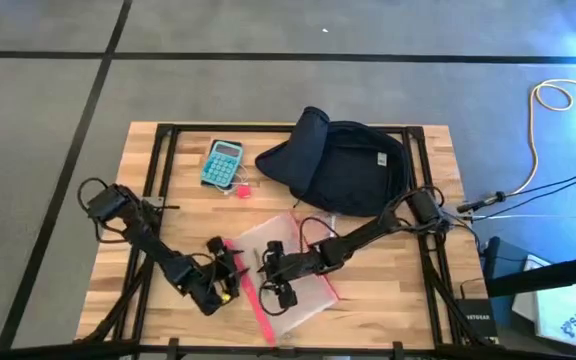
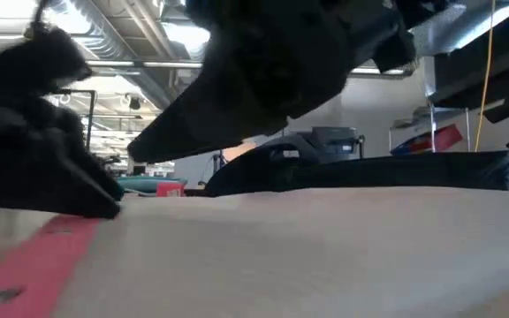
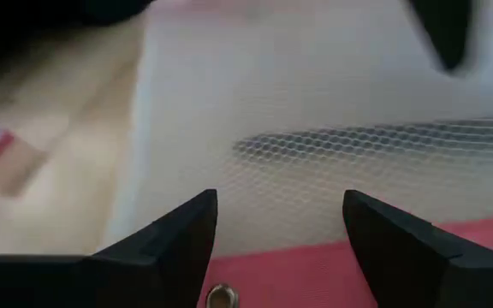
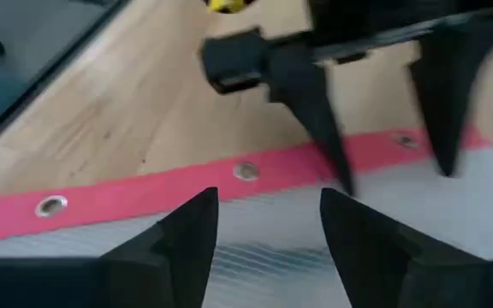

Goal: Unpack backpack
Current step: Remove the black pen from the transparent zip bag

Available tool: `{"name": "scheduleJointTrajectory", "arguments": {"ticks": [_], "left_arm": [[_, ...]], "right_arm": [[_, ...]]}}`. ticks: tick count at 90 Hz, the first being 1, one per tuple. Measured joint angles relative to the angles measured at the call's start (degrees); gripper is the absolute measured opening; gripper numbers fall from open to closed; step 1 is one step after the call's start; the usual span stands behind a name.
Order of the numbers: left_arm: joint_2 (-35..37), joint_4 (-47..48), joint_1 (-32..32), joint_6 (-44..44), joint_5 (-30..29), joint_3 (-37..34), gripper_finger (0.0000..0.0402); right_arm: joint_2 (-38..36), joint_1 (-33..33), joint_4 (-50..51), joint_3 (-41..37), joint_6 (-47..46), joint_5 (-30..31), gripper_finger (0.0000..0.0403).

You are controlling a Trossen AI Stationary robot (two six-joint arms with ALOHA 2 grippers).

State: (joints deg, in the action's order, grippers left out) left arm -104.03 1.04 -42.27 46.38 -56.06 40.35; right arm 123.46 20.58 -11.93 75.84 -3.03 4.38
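The left gripper sits low in the lower middle of the overhead frame, its two dark fingers spread apart over the red edge of a clear mesh pouch. In its own wrist view the red strip and a metal eyelet show between the fingers, with white netting beyond; nothing is pinched between them.

The right gripper faces it from just to the right, over the same pouch, fingers likewise spread and empty. Its wrist view shows the red band with eyelets running across, and the left gripper's fingers coming down onto that band from the other side.

The pouch lies flat on the wooden table, near the bottom centre of the overhead frame.

The backpack rests in the upper right part of the table, well apart from both grippers, its mouth turned toward the left. A teal calculator lies just left of it, with a small red item below the calculator.
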Motion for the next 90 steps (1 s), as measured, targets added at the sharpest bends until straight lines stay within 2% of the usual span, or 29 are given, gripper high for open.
{"name": "scheduleJointTrajectory", "arguments": {"ticks": [15, 29, 43, 55, 90], "left_arm": [[0.12, -1.17, 3.29, -0.84, 0.09, -2.04, 0.0239], [0.15, -1.77, 3.67, 1.69, 0.1, -3.73, 0.0239], [0.13, -5.59, 2.74, 1.72, -0.01, -5.29, 0.0239], [0.07, -7.74, 1.91, 1.7, -0.52, -6.28, 0.0239], [0.0, -8.11, 1.65, 1.65, -0.78, -6.35, 0.0239]], "right_arm": [[4.3, -0.42, 13.58, 8.75, 0.59, 4.42, 0.0177], [5.07, -2.52, 16.42, 12.72, -0.01, 5.14, 0.0168], [5.04, -4.65, 20.41, 14.71, -1.44, 4.98, 0.0166], [5.07, -6.16, 24.48, 14.79, -2.29, 1.85, 0.0165], [5.04, -6.36, 28.34, 14.81, -2.71, 0.99, 0.0165]]}}
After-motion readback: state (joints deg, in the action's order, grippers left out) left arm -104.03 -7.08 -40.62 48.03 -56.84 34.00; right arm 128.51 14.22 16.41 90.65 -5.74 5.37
